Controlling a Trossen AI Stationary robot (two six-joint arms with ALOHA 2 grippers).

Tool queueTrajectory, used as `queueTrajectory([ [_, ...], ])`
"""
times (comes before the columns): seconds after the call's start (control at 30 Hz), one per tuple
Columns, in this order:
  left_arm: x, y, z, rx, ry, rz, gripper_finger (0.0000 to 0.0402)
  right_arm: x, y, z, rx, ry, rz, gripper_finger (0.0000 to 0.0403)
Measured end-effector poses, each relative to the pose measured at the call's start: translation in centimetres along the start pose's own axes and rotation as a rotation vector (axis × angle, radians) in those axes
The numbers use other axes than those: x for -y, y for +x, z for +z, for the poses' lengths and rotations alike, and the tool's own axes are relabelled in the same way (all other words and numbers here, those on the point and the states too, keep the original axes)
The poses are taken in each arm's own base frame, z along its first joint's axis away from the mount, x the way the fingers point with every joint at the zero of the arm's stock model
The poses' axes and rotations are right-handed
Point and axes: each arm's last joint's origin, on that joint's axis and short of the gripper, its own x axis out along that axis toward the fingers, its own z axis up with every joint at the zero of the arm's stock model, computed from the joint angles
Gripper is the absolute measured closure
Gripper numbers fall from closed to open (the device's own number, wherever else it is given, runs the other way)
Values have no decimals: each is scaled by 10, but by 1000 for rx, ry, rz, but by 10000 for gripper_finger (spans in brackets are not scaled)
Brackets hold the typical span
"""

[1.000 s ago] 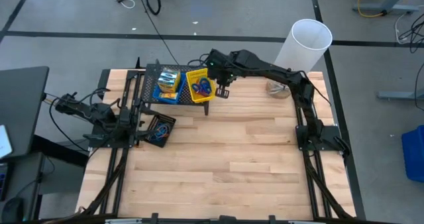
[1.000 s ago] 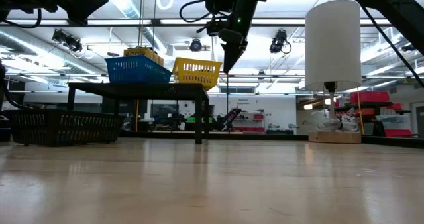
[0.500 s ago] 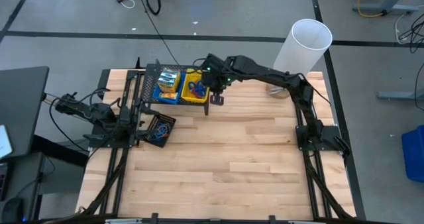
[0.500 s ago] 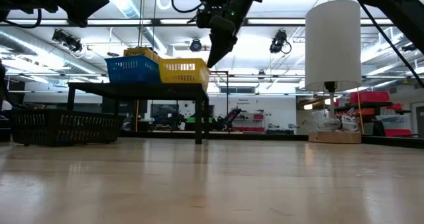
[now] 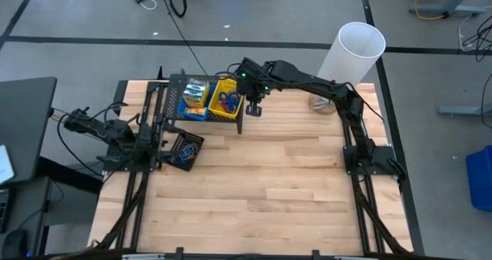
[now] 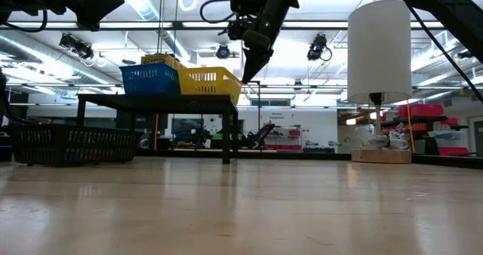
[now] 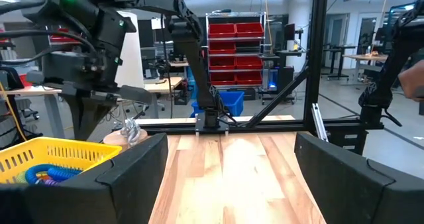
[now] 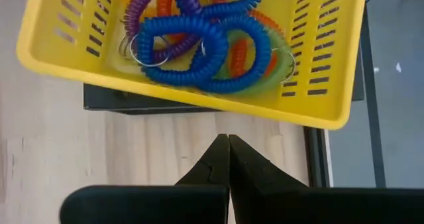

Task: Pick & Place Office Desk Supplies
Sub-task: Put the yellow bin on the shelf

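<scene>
A yellow bin (image 5: 227, 100) full of blue, orange, green and purple coiled loops (image 8: 199, 38) stands on the black rack's top (image 6: 158, 99), beside a blue bin (image 5: 194, 98) that holds crayon boxes (image 5: 197, 91). My right gripper (image 8: 228, 138) is shut. It points down just off the yellow bin's right side (image 6: 238, 87), and the right wrist view shows a narrow gap between them. A black bin (image 5: 184, 151) with loops in it rests on the table in front of the rack. My left gripper (image 7: 228, 177) is open and waits at the table's left edge.
A tall white cylinder (image 5: 352, 52) on a small wooden base stands at the far right corner. The rack's legs (image 6: 226, 130) lift the bins above the table. Bare wood spreads over the middle, near and right parts of the table (image 5: 292, 191).
My right gripper, shut throughout, swept toward the table's left and pushed the yellow bin. The bin had sat skewed over the rack's right edge; it slid left, turned square and now stands against the blue bin. The gripper then drew back slightly to the right.
</scene>
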Motion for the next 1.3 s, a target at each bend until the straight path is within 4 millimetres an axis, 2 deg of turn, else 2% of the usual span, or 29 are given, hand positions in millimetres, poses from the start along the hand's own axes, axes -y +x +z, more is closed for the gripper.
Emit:
queueTrajectory([
  [0.2, 0, 0, 0, 0, 0, 0, 67, 7, 5, -1, 19, -22, 6, 403],
  [0.5, 0, 0, 0, -1, -1, 11, 67, 2, 24, 1, 97, -132, 59, 403],
  [0.8, -1, 0, 0, -2, -1, 20, 67, 3, 23, 7, 160, -188, 43, 403],
  [1.17, -1, 0, 0, -2, -1, 20, 67, 11, 23, 1, 92, -158, -33, 403],
  [1.3, -1, 0, 0, -2, -1, 20, 67, 11, 30, 0, 66, -174, -42, 403],
])
